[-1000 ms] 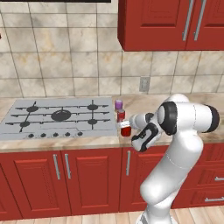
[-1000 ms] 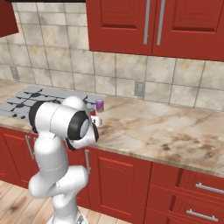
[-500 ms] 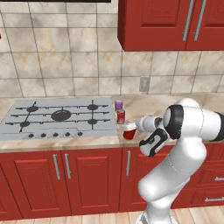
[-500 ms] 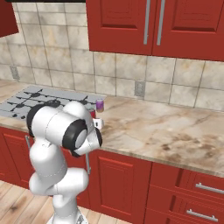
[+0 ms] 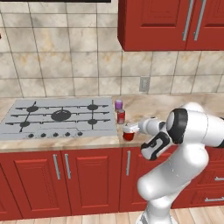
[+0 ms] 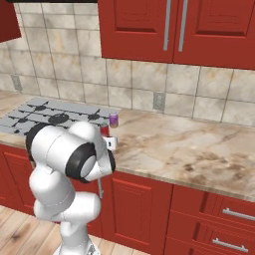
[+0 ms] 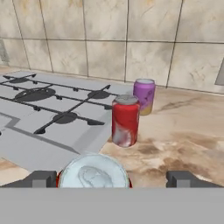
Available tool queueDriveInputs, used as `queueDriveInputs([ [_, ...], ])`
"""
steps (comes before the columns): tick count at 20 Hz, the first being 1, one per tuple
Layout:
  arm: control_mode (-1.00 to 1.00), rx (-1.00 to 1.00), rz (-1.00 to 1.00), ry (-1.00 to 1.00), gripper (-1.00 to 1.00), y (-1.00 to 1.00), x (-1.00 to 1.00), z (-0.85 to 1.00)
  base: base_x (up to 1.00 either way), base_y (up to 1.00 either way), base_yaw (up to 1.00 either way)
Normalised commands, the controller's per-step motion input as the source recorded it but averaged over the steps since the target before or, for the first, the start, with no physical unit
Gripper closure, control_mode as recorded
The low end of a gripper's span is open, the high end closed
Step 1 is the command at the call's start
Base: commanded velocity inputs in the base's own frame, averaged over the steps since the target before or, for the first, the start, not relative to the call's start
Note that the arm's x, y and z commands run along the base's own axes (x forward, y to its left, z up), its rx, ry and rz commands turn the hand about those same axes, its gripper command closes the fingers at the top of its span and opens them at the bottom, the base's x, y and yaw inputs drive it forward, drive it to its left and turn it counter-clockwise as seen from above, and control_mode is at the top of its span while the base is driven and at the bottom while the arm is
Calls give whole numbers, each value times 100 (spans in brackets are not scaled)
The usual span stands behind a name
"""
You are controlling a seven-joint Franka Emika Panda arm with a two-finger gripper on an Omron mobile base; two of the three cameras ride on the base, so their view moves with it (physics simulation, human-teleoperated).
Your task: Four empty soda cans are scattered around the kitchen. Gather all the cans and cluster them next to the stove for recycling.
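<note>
Three soda cans stand on the counter just right of the stove (image 5: pixel 61 116) (image 7: pixel 43 109). The purple can (image 5: pixel 118 104) (image 7: pixel 144 96) (image 6: pixel 113 119) is farthest back. A red can (image 5: pixel 121 116) (image 7: pixel 125 120) (image 6: pixel 104 130) stands in front of it. The nearest red can (image 5: pixel 128 134) (image 7: pixel 93 172) shows its silvery top low in the hand view, upright near the counter's front edge. My gripper (image 5: pixel 132 128) (image 7: pixel 111 180) is open, its fingertips (image 7: pixel 40 178) well apart on either side of that can, not pressing it.
A beige marbled counter (image 6: pixel 199 149) stretches to the right of the cans. Tan tiled wall (image 5: pixel 65 65) with an outlet (image 5: pixel 142 84) stands behind. Red upper cabinets (image 5: pixel 170 24) hang overhead, and red lower cabinets (image 5: pixel 65 175) are below the counter edge.
The jaws have opened wide and let go of the nearest red can, which now stands on the counter. The arm's elbow has swung to the right.
</note>
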Motion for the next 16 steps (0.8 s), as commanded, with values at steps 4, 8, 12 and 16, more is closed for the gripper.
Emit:
queueDriveInputs([
  [4, -100, 0, 0, -10, -100, 3, -14, 39, 0, 0, 0],
  [8, -100, 0, 0, -10, -100, 10, -12, 68, 0, 0, 0],
  [12, -100, 0, 0, -3, -100, 3, -5, 60, 0, 0, 0],
  [16, -100, 1, 0, 3, -100, 0, -4, 54, 0, 0, 0],
])
